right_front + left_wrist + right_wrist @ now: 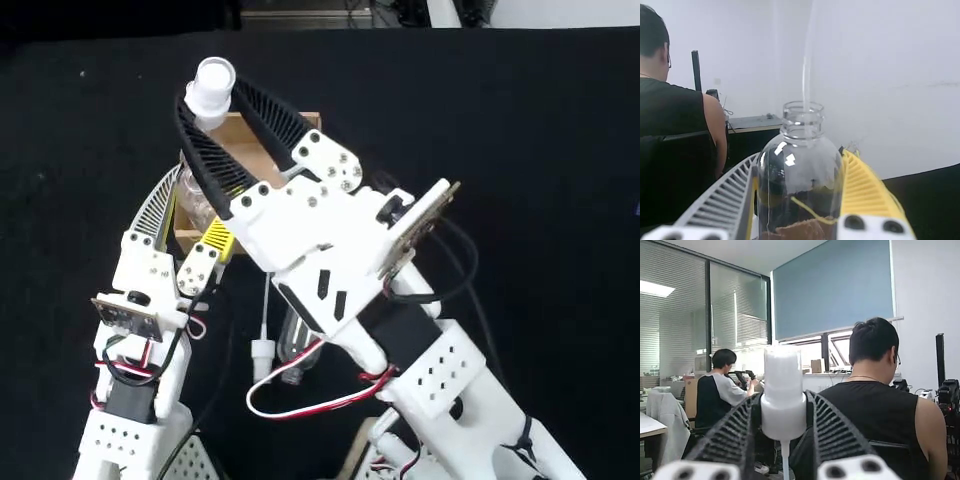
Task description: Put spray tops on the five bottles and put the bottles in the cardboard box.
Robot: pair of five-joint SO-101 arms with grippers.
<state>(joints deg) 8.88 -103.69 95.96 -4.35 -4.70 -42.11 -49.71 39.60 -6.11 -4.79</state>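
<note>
Pinching the bottle (pixel 800 165) upright in my left gripper (pixel 801 172) at the cardboard box (pixel 255 135), I'm gripping the spray top (pixel 783 390) in my right gripper (pixel 783 407) above it so its tube (pixel 805 75) meets the neck (pixel 803 119).

Left arm (pixel 130 430), right arm (pixel 450 375): white shells, black servo blocks, red-white-black cables (pixel 300 405). Right claw (pixel 213 95): black ribbed fingers (pixel 205 155), screw-dotted white base. Left claw (pixel 196 205): one white ribbed finger, one yellow.

white wall (pixel 890 75) — blue blind (pixel 832 285) above window (pixel 839 347), black table cover (pixel 540 120)
</note>
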